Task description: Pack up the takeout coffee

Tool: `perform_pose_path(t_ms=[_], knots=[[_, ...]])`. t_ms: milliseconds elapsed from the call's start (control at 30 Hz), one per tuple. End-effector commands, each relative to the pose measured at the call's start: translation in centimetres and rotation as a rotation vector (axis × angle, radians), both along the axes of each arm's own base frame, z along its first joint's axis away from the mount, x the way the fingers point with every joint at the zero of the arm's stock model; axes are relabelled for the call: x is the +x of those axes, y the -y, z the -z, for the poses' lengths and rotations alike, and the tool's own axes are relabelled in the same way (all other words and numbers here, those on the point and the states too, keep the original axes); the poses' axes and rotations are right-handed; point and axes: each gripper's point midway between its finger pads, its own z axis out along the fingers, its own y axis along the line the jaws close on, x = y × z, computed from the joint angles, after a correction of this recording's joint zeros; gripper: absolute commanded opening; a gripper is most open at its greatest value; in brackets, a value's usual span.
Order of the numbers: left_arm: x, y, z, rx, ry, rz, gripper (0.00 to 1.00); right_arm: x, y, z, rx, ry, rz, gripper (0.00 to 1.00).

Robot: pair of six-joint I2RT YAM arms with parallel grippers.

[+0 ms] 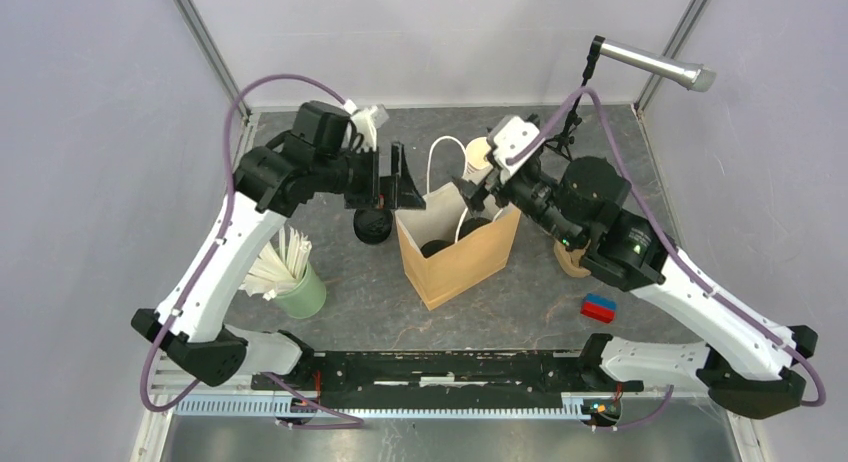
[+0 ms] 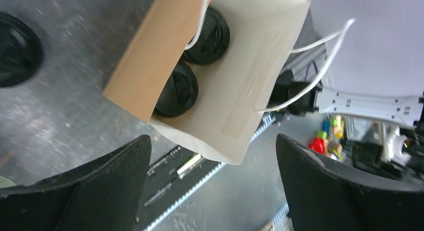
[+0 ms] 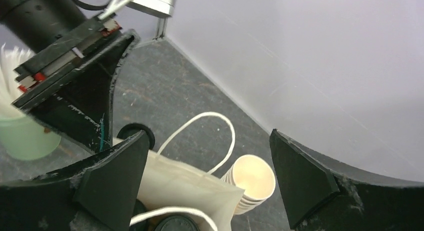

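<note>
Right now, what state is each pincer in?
Left pincer: open, holding nothing.
Right pincer: open, holding nothing.

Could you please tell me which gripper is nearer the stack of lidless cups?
Right. The right gripper is beside the stack; the left gripper is farther, at the left edge of the bag.

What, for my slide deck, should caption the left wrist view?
Open left gripper faces a paper bag holding two lidded coffees.
</note>
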Motion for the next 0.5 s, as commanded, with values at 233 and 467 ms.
perform_pose_path(t_ms=[233, 467], knots=[[1.9, -10.8, -6.2, 0.253, 0.312, -0.469, 1.0, 0.2, -1.0, -3.7, 0.1, -0.026, -0.015, 0.98], [-1.8, -19.1, -0.9, 0.661, 0.138, -0.643, 0.91, -0.9, 0.1, -0.5, 0.123, -0.014, -0.031, 0.98]])
